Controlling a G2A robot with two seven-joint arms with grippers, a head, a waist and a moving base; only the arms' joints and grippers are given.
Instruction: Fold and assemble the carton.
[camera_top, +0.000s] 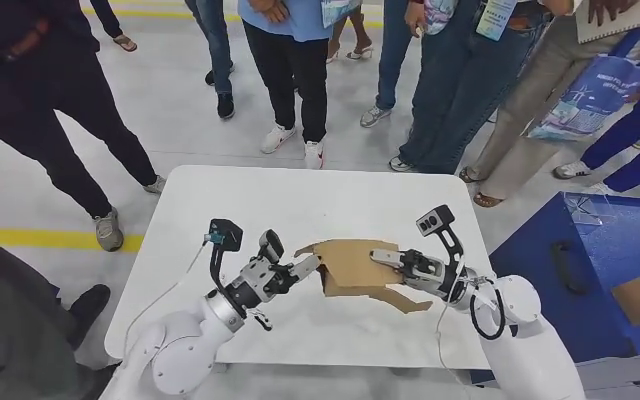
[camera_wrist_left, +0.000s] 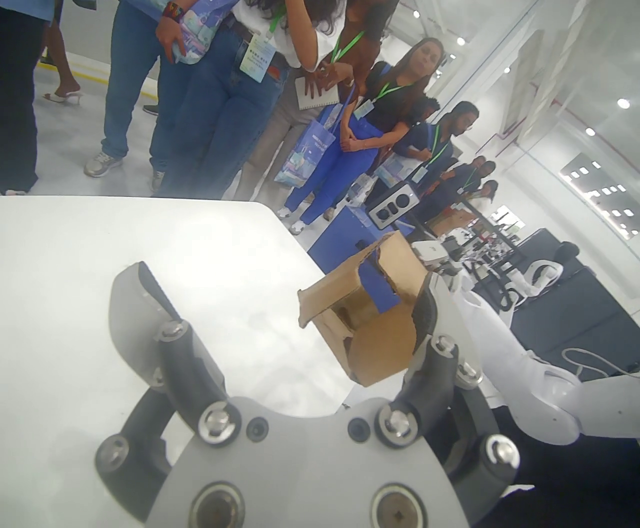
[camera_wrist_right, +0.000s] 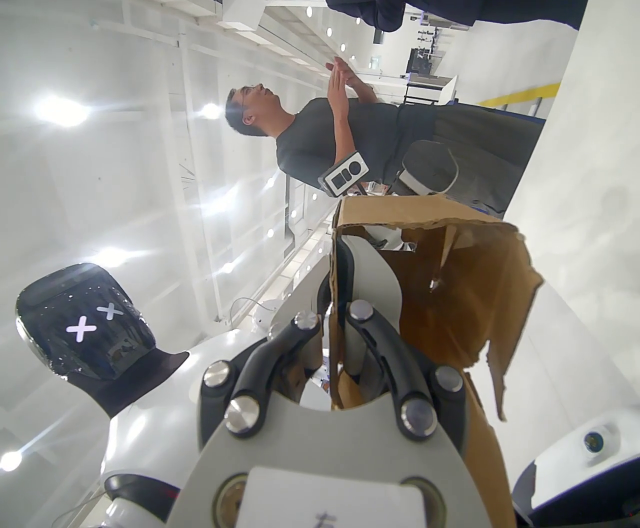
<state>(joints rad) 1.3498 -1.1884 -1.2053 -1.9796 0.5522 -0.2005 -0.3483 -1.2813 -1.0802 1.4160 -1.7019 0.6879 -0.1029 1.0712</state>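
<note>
A white, round-cornered desk (camera_top: 200, 210) is set on a grey floor (camera_top: 180, 110) marked by a yellow stripe (camera_top: 40, 240). A blue cabinet (camera_top: 590, 300) is placed beside it.

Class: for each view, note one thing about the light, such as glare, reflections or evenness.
Top view: even, soft light on the carton and the table. Left wrist view: the glossy table carries dim reflections. Right wrist view: ceiling lamps flare into white patches.

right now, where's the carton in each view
Top view: carton near the middle of the white table.
Left wrist view: carton beside one finger of the open left gripper.
Right wrist view: carton clamped in the right gripper.
Shared landmark: the white table.
</note>
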